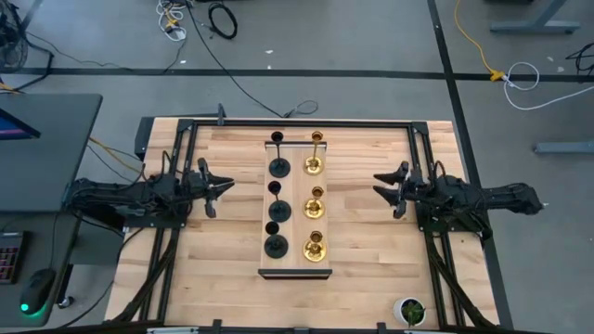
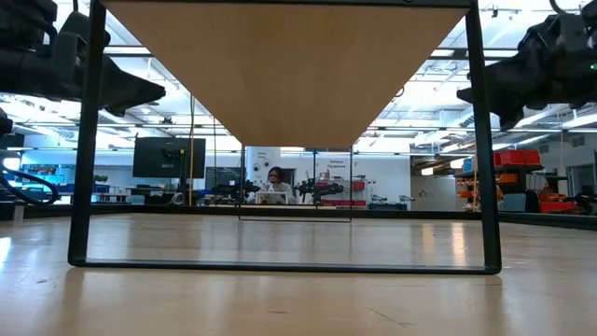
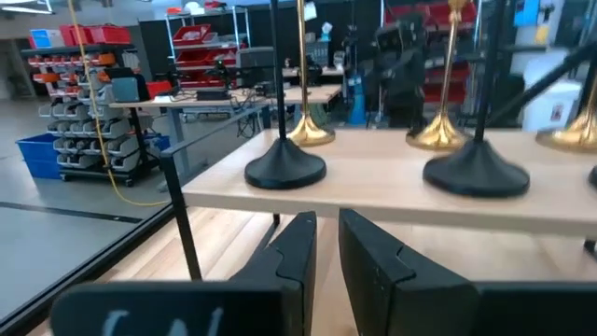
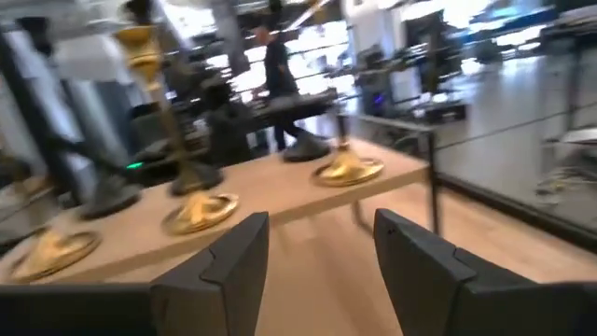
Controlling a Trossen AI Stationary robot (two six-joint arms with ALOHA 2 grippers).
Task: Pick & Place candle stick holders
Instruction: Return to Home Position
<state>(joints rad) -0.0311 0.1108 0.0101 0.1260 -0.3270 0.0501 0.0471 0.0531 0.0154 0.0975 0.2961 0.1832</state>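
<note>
Six candle stick holders stand by their round bases on a raised wooden shelf (image 1: 295,223) in the table's middle. Three black ones (image 1: 278,167) form the left column and three gold ones (image 1: 316,207) the right column. My left gripper (image 1: 230,186) hovers left of the shelf, empty, its fingers (image 3: 303,247) close together with only a narrow slit between them. The black bases (image 3: 284,171) lie ahead of it. My right gripper (image 1: 375,186) hovers right of the shelf, open and empty, facing the gold bases (image 4: 200,213).
The shelf stands on thin black metal legs (image 2: 82,140) with free room under it. A black frame (image 1: 297,122) runs around the tabletop. A small green plant in a white pot (image 1: 409,311) stands at the near right corner. A person (image 2: 274,185) sits far behind.
</note>
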